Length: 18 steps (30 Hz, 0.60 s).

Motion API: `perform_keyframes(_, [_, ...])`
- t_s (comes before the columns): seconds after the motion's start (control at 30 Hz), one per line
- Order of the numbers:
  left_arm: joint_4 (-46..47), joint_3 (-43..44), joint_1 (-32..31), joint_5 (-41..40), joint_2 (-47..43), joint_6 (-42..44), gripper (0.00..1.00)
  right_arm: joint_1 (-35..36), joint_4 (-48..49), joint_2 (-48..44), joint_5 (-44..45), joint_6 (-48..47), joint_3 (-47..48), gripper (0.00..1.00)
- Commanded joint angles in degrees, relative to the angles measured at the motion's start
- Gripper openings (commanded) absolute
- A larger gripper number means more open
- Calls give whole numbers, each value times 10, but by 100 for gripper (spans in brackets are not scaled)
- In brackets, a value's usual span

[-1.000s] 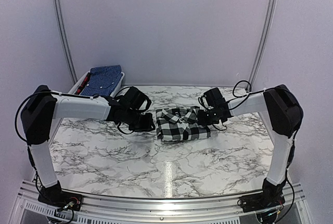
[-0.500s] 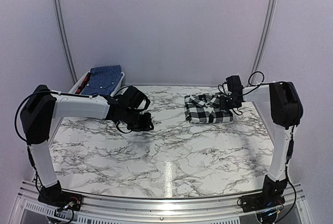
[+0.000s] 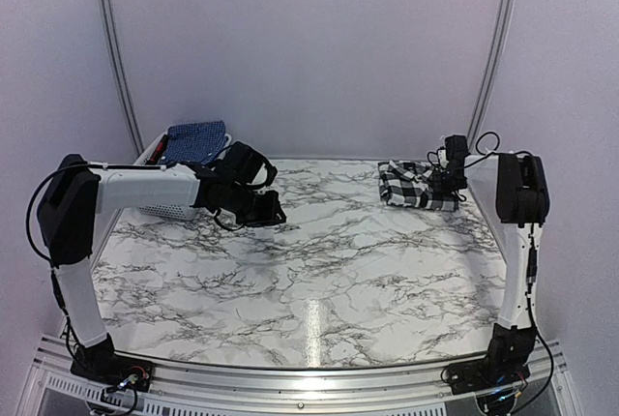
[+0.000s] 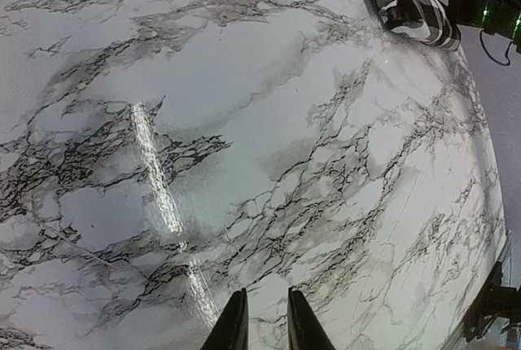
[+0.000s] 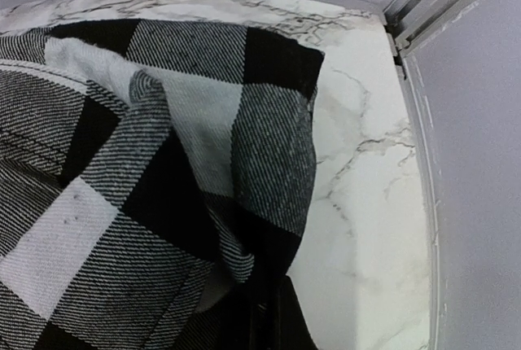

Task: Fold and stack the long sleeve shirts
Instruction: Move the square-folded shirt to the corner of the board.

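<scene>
The soft black-and-white checked shirt (image 3: 411,185) lies bunched in the far right corner of the glossy, marble-veined counter (image 3: 319,271), close to its back and side edges. The right jaws are closed on its woven cloth. The left jaws hover narrowly parted and empty over broad open counter. The blue printed shirt (image 3: 193,139) tops the white slotted basket (image 3: 166,210) at far left.

The black left fingers (image 4: 234,327) hang over a worktop (image 3: 319,271) of white marble veined in grey and black. Well ahead of them, the checked shirt (image 5: 163,187) has large black and white squares, with grey twill ones where the two colours cross. Behind the fingers, the blue shirt (image 3: 191,140) has a fine pale print, and its basket (image 3: 166,210) is white.
</scene>
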Motion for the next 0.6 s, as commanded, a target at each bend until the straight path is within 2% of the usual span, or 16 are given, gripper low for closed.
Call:
perform_keyframes(0.0, [-23,23,12,5,18,10,18,-26,-19,25,23,-26,54,0])
perform_keyframes(0.37, [-42,52,20,-3,38,13,17,-35,-29,73,35,-38,135,0])
perform_keyframes(0.57, [-45,61,22,-4,41,13,17,-35,-28,68,58,-33,137,6])
